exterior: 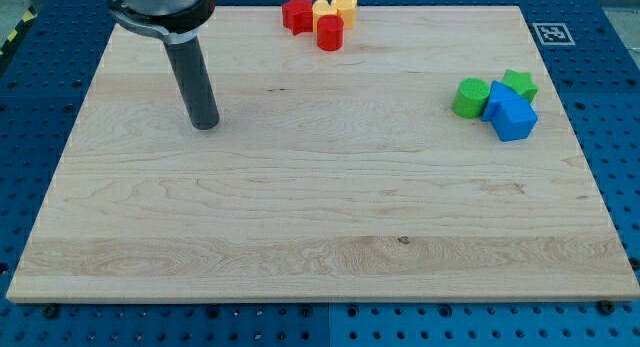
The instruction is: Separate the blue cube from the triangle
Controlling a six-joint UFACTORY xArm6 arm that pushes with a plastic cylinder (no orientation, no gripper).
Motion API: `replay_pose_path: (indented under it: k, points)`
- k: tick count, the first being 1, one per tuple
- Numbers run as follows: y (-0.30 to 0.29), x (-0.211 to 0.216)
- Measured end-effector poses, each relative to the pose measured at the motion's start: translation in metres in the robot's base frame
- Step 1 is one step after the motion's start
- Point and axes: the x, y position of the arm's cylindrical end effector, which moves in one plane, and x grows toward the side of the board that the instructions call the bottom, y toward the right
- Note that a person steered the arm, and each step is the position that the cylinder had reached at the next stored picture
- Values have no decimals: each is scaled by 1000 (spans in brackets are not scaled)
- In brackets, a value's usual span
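Observation:
A blue cube (516, 120) lies at the view's right, touching a blue triangle (494, 99) just to its upper left. A green cylinder (470, 98) sits against the triangle's left side, and a green star (519, 83) sits at its upper right. My tip (204, 123) rests on the board at the view's upper left, far from these blocks, with a wide stretch of board between.
A red star (297, 14), a red cylinder (330, 33), a yellow block (323, 10) and a yellow hexagon-like block (344, 7) cluster at the view's top centre. The wooden board (320, 227) ends near all sides; a fiducial tag (550, 32) lies at its top right.

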Motion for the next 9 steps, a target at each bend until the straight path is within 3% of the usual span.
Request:
replay_pose_path:
  k: [2, 5, 8, 9]
  points:
    - [18, -11]
    - [123, -63]
    - [262, -112]
    - [333, -114]
